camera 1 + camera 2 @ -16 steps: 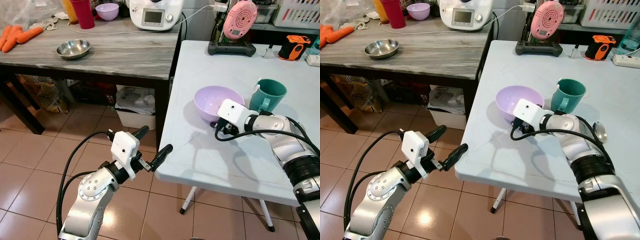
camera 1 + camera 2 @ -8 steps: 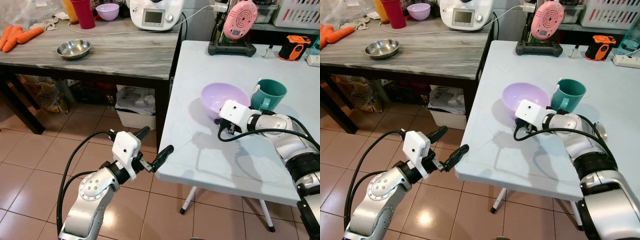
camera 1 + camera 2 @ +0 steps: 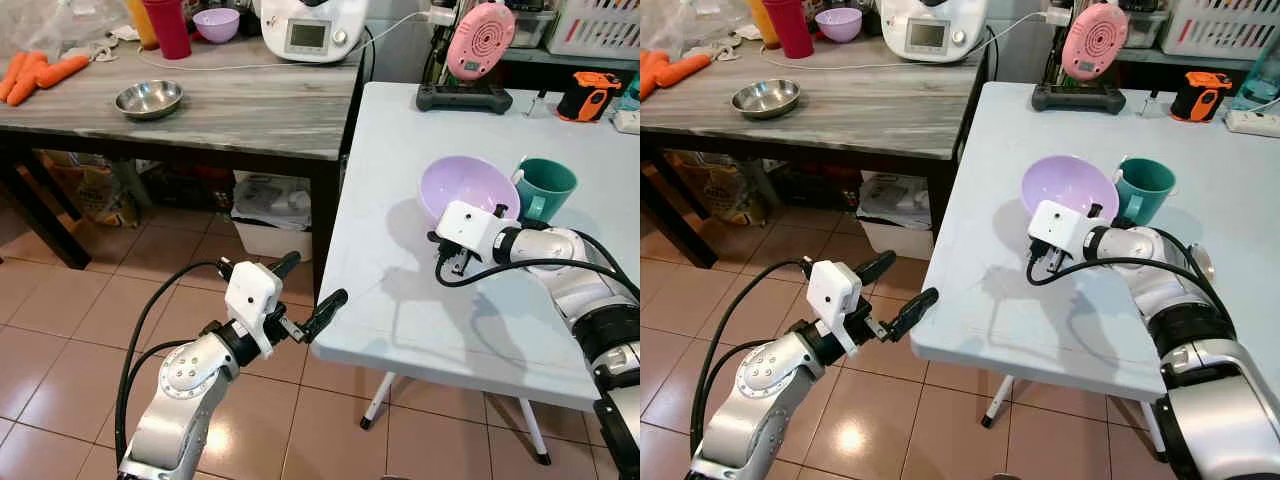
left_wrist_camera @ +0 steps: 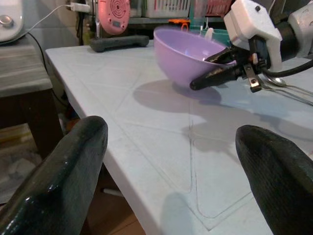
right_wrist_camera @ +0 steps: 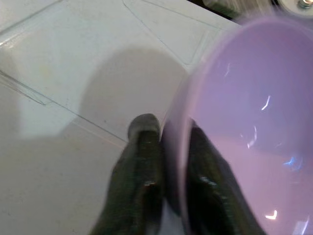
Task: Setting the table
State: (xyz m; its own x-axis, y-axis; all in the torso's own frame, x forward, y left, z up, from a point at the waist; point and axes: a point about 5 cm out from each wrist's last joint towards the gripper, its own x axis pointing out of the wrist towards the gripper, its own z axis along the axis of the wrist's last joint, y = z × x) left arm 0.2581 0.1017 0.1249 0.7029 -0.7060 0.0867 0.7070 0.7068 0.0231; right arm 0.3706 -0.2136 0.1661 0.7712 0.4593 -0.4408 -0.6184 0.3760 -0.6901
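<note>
bowl: purple bowl point(image 3: 462, 187) lifted and tilted over the white tabletop point(image 3: 400, 300), just beside the teal mug point(image 3: 545, 188), on the mug's robot-left side
right pincer: right pincer point(image 5: 168, 161) clamps the bowl rim, one finger inside, one outside; a rim pinch lets it carry the bowl clear of the surface
left pincer: left pincer point(image 3: 308, 295) spread apart, holding nothing, well short of the mug at the tabletop's near edge; looks idle
spoon: spoon point(image 4: 279, 85) lies flat by the mug
step: likely moving the bowl to its place setting
</note>
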